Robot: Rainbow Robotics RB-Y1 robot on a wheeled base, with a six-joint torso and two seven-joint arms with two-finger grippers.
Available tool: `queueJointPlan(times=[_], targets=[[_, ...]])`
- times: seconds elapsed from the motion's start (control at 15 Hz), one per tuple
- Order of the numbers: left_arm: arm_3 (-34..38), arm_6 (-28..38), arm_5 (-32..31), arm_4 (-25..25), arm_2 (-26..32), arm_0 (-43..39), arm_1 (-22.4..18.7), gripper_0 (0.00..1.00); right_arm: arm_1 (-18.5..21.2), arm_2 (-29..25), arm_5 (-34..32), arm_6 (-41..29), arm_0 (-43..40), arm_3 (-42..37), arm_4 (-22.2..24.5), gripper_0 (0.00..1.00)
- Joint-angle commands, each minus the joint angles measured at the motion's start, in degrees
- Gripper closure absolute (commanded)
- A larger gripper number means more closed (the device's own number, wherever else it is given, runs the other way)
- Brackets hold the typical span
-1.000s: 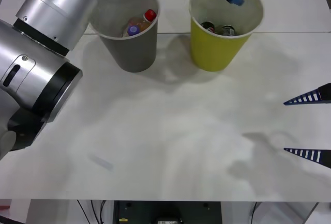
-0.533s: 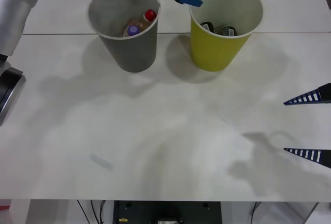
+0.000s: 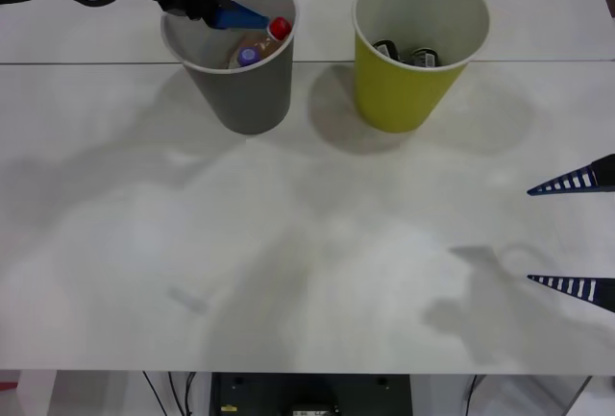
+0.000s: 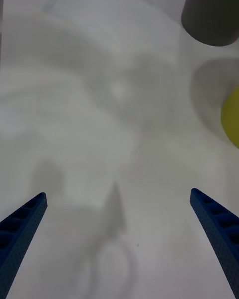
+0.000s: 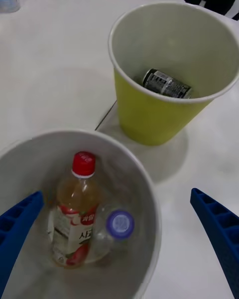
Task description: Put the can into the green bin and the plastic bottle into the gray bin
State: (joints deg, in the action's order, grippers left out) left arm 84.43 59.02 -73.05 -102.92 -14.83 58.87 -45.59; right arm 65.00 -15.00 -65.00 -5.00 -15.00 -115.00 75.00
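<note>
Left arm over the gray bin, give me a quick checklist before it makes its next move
1. Left gripper empty: ok, fingers open, nothing between them.
2. Bottles inside the gray bin: ok, a red-capped bottle and a purple-capped bottle lie inside.
3. Cans inside the green bin: ok, a dark can lies at the bottom; whether the silver one is there, cannot tell.
4. Both bins upright: ok.
5. Right gripper out of the way: ok, open at the table's right edge.
6. Left fingers free of the gray bin's rim: cannot tell.
</note>
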Motion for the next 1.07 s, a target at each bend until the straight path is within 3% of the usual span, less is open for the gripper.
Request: queueJointPlan(times=[0.07, 0.4, 0.67, 1.07], targets=[[1.8, -5.76, 0.02, 2.02, 3.67, -5.52, -2.4, 0.0, 0.0, 0.0, 0.0, 0.0, 0.0, 0.0, 0.0, 0.0], [8.83, -19.12, -0.77, 6.6, 10.97, -18.71, -6.61, 0.0, 0.0, 0.0, 0.0, 0.0, 0.0, 0.0, 0.0, 0.0], [14.28, -29.93, -8.68, 8.44, 20.37, -27.67, -6.79, 0.0, 0.0, 0.0, 0.0, 0.0, 0.0, 0.0, 0.0, 0.0], [26.84, -39.69, -10.79, 12.48, 28.81, -44.72, -7.4, 0.0, 0.0, 0.0, 0.0, 0.0, 0.0, 0.0, 0.0, 0.0]])
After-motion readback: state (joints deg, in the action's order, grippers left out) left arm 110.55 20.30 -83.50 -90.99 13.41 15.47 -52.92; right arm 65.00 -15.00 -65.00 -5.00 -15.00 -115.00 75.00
